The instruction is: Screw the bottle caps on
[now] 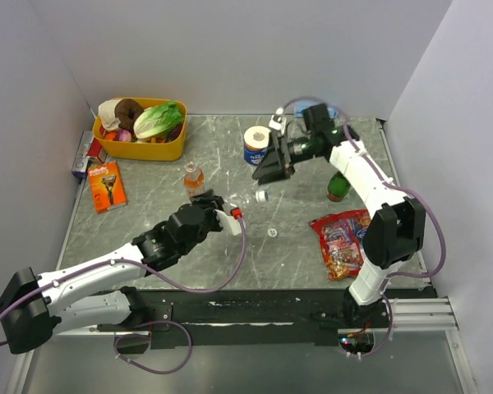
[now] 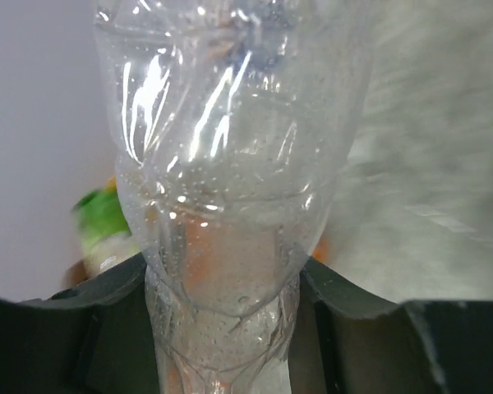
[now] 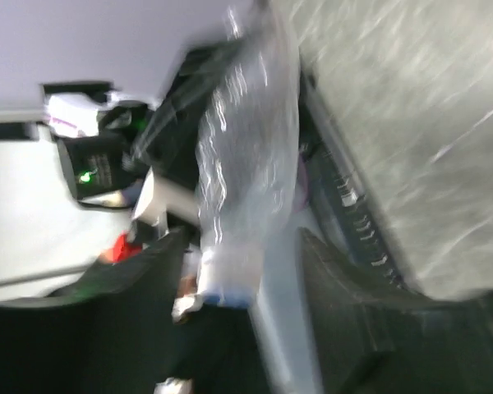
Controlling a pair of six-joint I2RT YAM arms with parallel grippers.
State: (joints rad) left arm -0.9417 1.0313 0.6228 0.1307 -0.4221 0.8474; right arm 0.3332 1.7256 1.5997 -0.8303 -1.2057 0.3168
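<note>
**A:** What have we got hold of?

**B:** Our left pincer (image 2: 226,308) is closed on the left bottle (image 2: 230,164), held above the middle of the worktop (image 1: 287,271). The wall is pinched in where the fingers bite. The right pincer (image 3: 242,267) is raised near the far side. Through the blur, it looks open and empty.

**A:** How will it handle?

**B:** We judge it to be empty, thin and very light, so it will be springy, easily crushed and slick. A grip near the stiffer neck or shoulder would resist twisting better than one on the soft belly.

**A:** Which way does it point?

**B:** The bottle's long axis runs straight out along its pincer. It points right and slightly far, and the open right pincer points near-left, roughly toward it. We cannot tell where the left bottle's mouth is. A blue smear near the right pincer's palm may be a neck end.

**A:** And the caps?

**B:** One bottle cap (image 1: 261,197) lies loose between the pincers. It is tiny and rigid, so we would pinch it by the rim. The orange drink bottle (image 1: 193,176) stands upright just beyond the left pincer.
</note>
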